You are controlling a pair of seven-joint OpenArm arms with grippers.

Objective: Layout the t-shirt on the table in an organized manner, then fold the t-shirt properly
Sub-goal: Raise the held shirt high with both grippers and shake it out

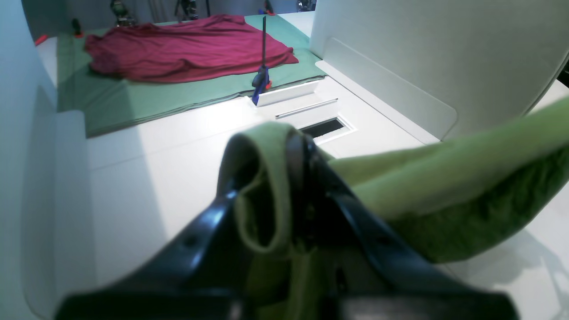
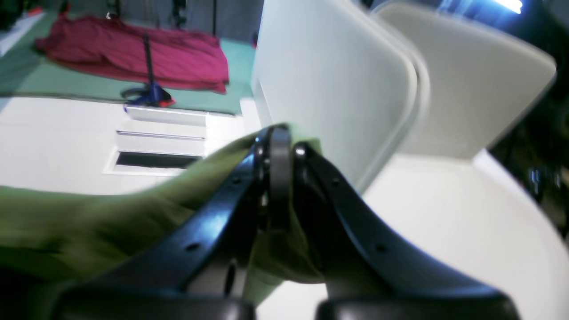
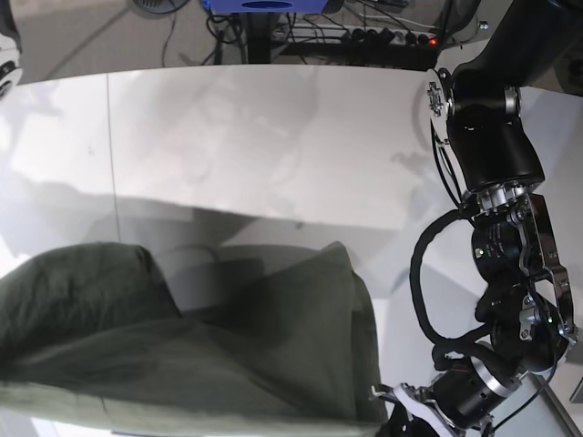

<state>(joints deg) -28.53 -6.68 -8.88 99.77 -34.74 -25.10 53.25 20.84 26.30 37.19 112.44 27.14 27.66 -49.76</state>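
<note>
I hold the soft olive-green cotton t-shirt [image 3: 200,364] stretched above the smooth white desk [image 3: 273,137]; right pincer [image 2: 284,146] clamps one edge; left pincer [image 1: 284,151] grips another bunched fold, likely to spread it flat.

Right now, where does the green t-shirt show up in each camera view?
Left wrist: the t-shirt spreads from centre to the right edge, an edge pinched in shut jaws.
Right wrist: lower left to centre, pinched in shut jaws.
Base: draped across the bottom left.
Shared landmark: the white table beneath it.
</note>
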